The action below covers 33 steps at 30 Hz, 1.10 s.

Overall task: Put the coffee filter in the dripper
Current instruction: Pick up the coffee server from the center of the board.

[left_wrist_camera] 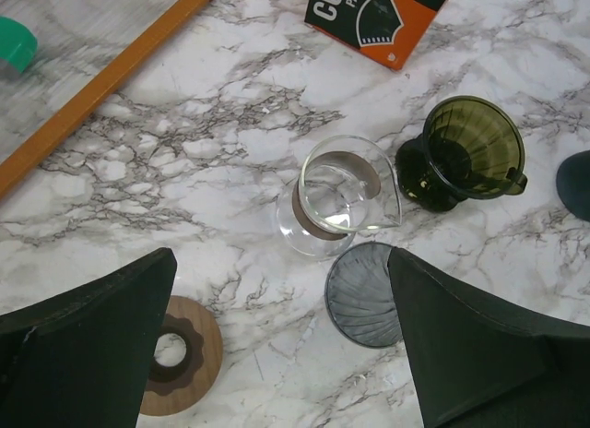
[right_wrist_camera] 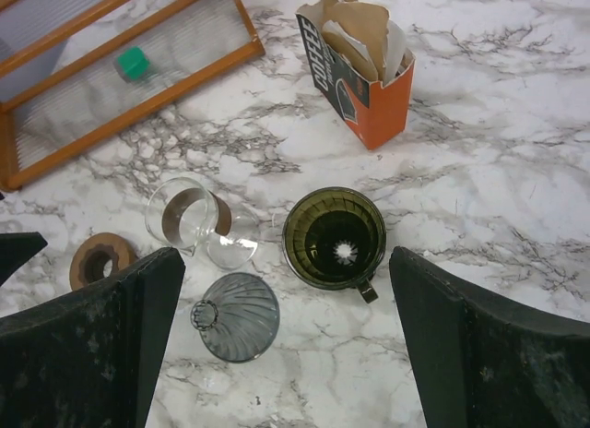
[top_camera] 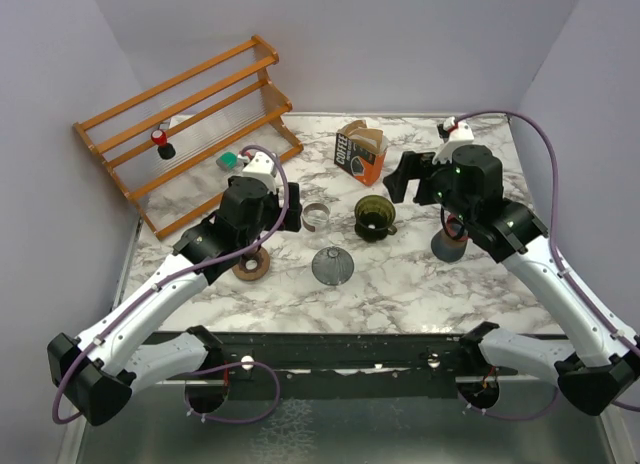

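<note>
Brown paper coffee filters (right_wrist_camera: 361, 29) stick out of the top of an orange and black box (top_camera: 360, 154) at the back of the marble table. The olive-green dripper (top_camera: 375, 216) stands upright in front of the box, mouth up and holding nothing (right_wrist_camera: 334, 237). My right gripper (right_wrist_camera: 286, 262) hovers open above the table, with the dripper just past its fingers. My left gripper (left_wrist_camera: 279, 262) hangs open over bare marble between a wooden ring and a grey cone. Neither gripper holds anything. From above, the left gripper (top_camera: 268, 199) is left of the dripper and the right gripper (top_camera: 408, 179) is right of it.
A grey ribbed cone (top_camera: 332, 266) lies mouth down near the dripper. A glass carafe (top_camera: 316, 215) stands upright, and a wooden ring (top_camera: 252, 265) is flat on the table. A dark round object (top_camera: 448, 246) sits under the right arm. A wooden rack (top_camera: 190, 124) stands back left.
</note>
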{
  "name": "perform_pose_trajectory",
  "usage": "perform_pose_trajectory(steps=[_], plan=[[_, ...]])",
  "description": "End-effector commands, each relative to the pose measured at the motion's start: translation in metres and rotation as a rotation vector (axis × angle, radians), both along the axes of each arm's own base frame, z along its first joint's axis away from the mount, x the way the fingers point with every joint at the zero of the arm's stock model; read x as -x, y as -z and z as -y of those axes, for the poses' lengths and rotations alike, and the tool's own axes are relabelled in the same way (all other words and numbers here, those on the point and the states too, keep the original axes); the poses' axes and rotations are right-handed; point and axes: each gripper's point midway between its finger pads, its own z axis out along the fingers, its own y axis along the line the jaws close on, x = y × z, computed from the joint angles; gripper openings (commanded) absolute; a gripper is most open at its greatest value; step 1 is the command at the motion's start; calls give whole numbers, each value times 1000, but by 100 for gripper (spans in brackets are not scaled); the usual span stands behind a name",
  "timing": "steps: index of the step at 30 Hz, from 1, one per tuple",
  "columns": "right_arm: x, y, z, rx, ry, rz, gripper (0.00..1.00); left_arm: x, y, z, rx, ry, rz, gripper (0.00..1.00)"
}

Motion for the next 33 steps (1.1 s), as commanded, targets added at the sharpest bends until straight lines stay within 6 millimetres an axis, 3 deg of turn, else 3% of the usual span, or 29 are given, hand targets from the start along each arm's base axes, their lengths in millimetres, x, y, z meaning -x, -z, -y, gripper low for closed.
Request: perform_pose_trajectory(steps=[1,12,19,27,33], plan=[[4,12,13,59,34,-31,100,3,8,-1,16,-9,-25,99],[7,58,28,229,42,-146,96,8,17,3,45,-2,-64,99],[6,85,21,258,18,-235,94,7,25,6,56,-8,-95,98],[-2,105,26,273,93,-277,93,-13,50,12,118,-99,-212,91],[5,118,15,241,37,-315,93,-24,66,21,133,-111,-275,84]])
